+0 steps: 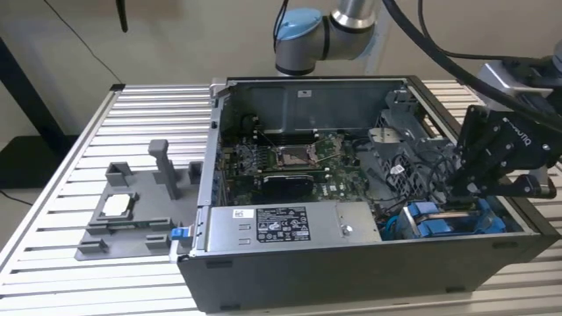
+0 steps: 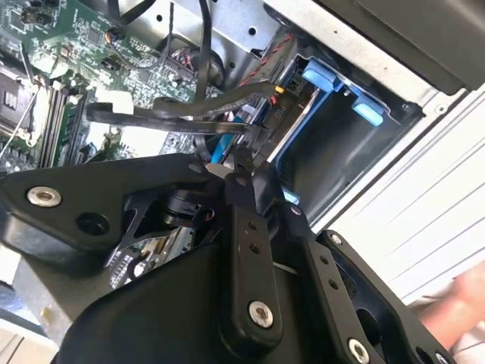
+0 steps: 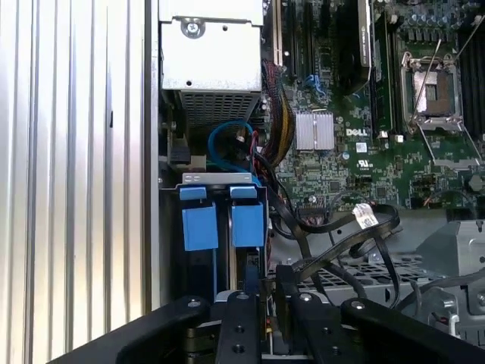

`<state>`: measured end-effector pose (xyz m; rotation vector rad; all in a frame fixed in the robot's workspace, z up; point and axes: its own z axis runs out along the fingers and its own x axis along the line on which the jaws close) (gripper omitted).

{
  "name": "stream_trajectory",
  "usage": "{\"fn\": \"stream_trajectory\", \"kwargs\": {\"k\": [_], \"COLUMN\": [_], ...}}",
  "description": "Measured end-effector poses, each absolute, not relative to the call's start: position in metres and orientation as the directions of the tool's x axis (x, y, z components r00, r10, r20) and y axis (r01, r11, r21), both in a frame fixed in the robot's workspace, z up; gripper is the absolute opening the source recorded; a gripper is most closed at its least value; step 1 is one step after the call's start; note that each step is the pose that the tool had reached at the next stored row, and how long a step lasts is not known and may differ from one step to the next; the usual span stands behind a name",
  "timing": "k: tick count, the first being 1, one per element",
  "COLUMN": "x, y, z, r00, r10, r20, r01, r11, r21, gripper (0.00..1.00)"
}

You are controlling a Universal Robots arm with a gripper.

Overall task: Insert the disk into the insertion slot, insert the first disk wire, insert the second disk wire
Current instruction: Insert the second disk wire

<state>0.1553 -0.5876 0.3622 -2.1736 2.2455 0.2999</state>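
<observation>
The disk (image 1: pixel 446 222) sits in its blue caddy inside the insertion slot (image 1: pixel 512 228), the drive cage at the case's front corner on the exterior view's right. Its blue end tabs (image 3: pixel 201 226) face me in the first wrist view, under the cage's metal rim (image 3: pixel 216 179). My gripper (image 1: pixel 464 191) hangs just above the caddy. In the second wrist view its fingers (image 2: pixel 236 199) are partly open at the end of the caddy's thin blue edge, beside the caddy's blue tabs (image 2: pixel 318 76). Black disk wires (image 3: pixel 333 227) loop close by my gripper (image 3: pixel 267 279).
The open case holds a silver power supply box (image 1: pixel 290 227) along its front and the green motherboard (image 1: pixel 290 161) in the middle. A grey fixture (image 1: pixel 131 214) stands on the slatted table at the exterior view's left. Loose cables crowd the space beside the cage.
</observation>
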Motion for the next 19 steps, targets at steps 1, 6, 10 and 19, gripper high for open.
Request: {"fn": "stream_trajectory", "kwargs": {"k": [1, 6, 10, 19], "x": [0.155, 0.155, 0.155, 0.155], "y": [-0.588, -0.588, -0.588, -0.588], "z": [0.364, 0.377, 0.384, 0.386], "r00": [-0.041, -0.041, -0.041, -0.041], "r10": [-0.99, -0.99, -0.99, -0.99], "r20": [-0.134, -0.134, -0.134, -0.134], "r01": [-0.991, -0.991, -0.991, -0.991], "r11": [0.023, 0.023, 0.023, 0.023], "r21": [0.135, 0.135, 0.135, 0.135], "gripper": [0.24, 0.24, 0.24, 0.24]}}
